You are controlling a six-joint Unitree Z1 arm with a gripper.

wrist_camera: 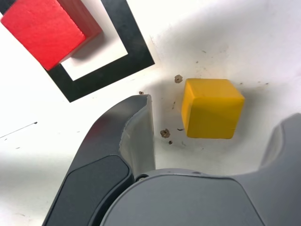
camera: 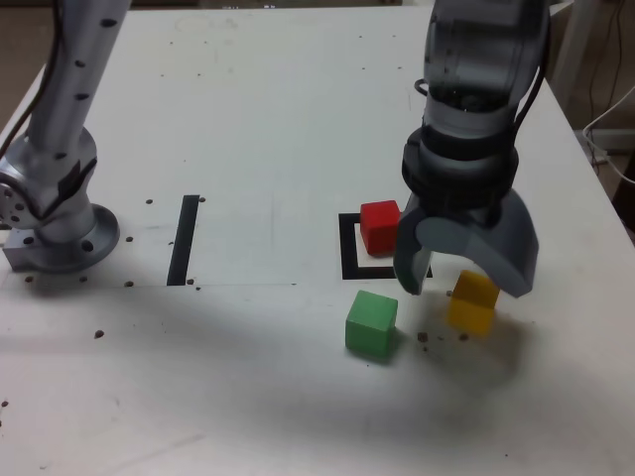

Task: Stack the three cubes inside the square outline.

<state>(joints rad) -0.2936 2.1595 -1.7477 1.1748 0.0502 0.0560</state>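
jaws: the gripper is hanging low over the table with its jaws spread wide and gripping nothing; in the wrist view one curved finger is showing clearly and the other is sitting at the frame edge.
between the jaws: the yellow cube is sitting in the gap, apart from both fingers, resting flat on the table; in the exterior view it is showing partly behind the far finger.
yellow cube's heading: being a cube it is offering no long axis; its side faces are looking turned only a little off the line of the fingers, as far as the wrist view tells.
beyond the near finger: the square outline is lying just past it, with the red cube standing inside it, roughly centred and clear of the black frame.
further out: the green cube is resting alone on the table, near the outline's outer edge and untouched.
far off: a straight black stripe and the arm's base are standing well apart from the jaws.
step in hand: probably lining up to take the yellow cube; nothing is stacked yet.
next move: likely calling for lowering a little, closing squarely on opposite faces, then lifting and carrying it over the red cube.
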